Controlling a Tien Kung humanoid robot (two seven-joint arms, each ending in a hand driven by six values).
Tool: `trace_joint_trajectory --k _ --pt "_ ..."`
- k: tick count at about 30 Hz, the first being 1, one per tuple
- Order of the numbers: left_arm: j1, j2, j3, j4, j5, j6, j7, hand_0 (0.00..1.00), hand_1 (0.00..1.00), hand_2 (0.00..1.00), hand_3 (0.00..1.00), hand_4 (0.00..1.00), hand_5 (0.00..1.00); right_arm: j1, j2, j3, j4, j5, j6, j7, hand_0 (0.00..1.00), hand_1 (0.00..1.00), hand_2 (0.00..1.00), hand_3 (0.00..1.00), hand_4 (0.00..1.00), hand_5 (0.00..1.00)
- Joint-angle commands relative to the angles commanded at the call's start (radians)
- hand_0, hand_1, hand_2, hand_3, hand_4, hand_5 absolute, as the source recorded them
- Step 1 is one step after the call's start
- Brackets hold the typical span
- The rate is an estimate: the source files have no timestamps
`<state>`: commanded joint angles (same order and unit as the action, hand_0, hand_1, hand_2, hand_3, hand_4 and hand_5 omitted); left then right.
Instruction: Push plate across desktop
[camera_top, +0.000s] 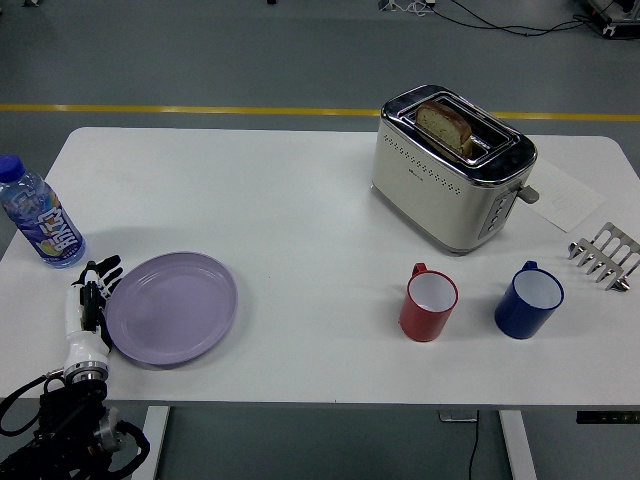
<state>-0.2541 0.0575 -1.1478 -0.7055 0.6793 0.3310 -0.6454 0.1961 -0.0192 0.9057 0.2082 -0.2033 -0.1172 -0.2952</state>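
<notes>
A lilac plate (172, 308) lies flat near the table's front left corner. My left hand (92, 296) rises from the lower left corner with its black fingers (104, 271) straightened and pressed edge-on against the plate's left rim. It holds nothing. My right arm does not appear in the head view.
A water bottle (40, 223) stands at the left edge, just behind my hand. A toaster (450, 168) with bread sits at the back right. A red mug (429, 301), a blue mug (528, 299), a toast rack (605, 253) and a paper sheet (566, 196) occupy the right side.
</notes>
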Motion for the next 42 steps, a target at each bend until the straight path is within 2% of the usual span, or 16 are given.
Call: trace_joint_trajectory --k 12,29,34,42 --pt "-0.017 -0.007 0.065 0.006 -0.007 0.008 0.000 0.725 0.748 0.728 0.601 0.373 0.998 -0.003 0.003 -0.007 0.005 0.004 0.003 -0.008 0.643 0.624 0.680 0.603 0.431 0.253" --pt "-0.083 -0.009 0.287 0.024 -0.090 0.018 0.000 0.725 0.747 0.724 0.598 0.367 0.998 0.003 0.002 -0.006 0.004 0.003 0.011 -0.009 0.643 0.623 0.679 0.603 0.431 0.255" --pt "-0.104 -0.015 0.328 0.033 -0.110 0.022 0.000 0.724 0.746 0.724 0.598 0.363 0.998 0.004 0.002 -0.005 0.005 0.001 0.012 -0.010 0.641 0.623 0.678 0.603 0.432 0.256" --pt "-0.146 -0.032 0.446 0.055 -0.176 0.032 0.000 0.725 0.746 0.724 0.597 0.362 0.998 0.006 0.001 -0.001 0.005 -0.004 0.013 -0.013 0.642 0.623 0.677 0.603 0.432 0.258"
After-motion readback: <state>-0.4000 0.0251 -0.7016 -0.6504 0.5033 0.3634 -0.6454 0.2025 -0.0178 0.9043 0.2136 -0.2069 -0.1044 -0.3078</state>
